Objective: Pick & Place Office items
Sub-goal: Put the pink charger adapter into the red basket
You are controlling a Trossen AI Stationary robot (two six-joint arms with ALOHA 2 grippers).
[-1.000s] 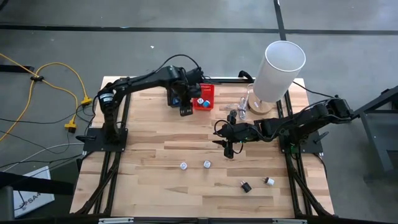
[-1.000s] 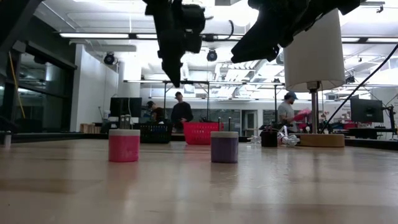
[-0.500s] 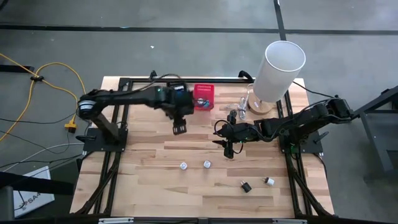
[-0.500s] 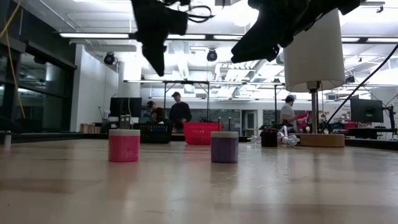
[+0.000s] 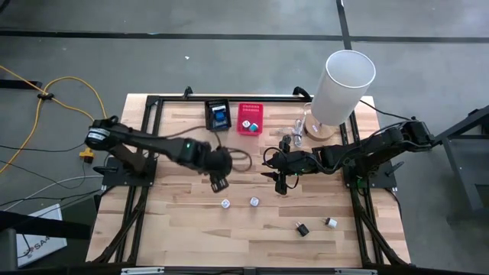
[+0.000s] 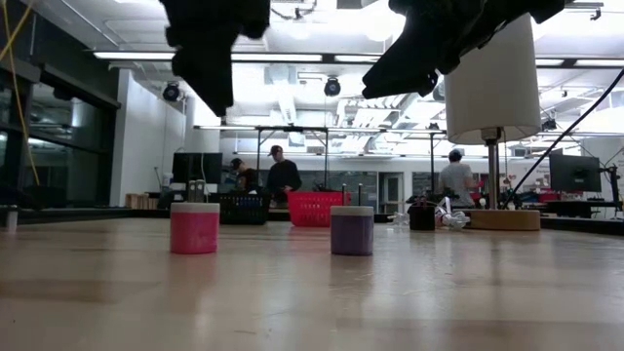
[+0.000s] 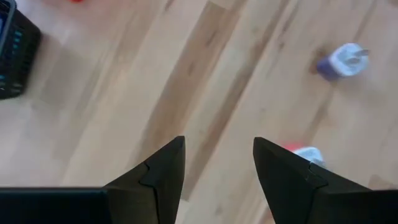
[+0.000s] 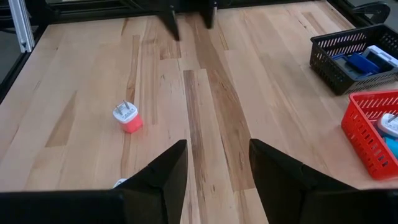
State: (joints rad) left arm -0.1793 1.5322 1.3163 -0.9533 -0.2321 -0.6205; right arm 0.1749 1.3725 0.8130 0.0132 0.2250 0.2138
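Left hand (image 5: 217,183) open above table (image 5: 176,206), right hand (image 5: 280,182) open mid-table

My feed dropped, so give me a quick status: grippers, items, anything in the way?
Left gripper open, empty, above the pink-based plug adapter. Right gripper open, empty, mid-table. Purple-based plug adapter loose on the wood. Nothing blocking.

Left arm extended low across the table from its left-side base, its gripper (image 5: 218,183) near the table's middle, pointing down toward the near edge; in the left wrist view the two dark fingers (image 7: 163,176) stand apart with nothing between them. Right arm reaching in from its right-side base, forearm roughly level, its gripper (image 5: 280,183) at mid-table, well apart from the left one; its fingers (image 8: 163,177) likewise parted and empty.
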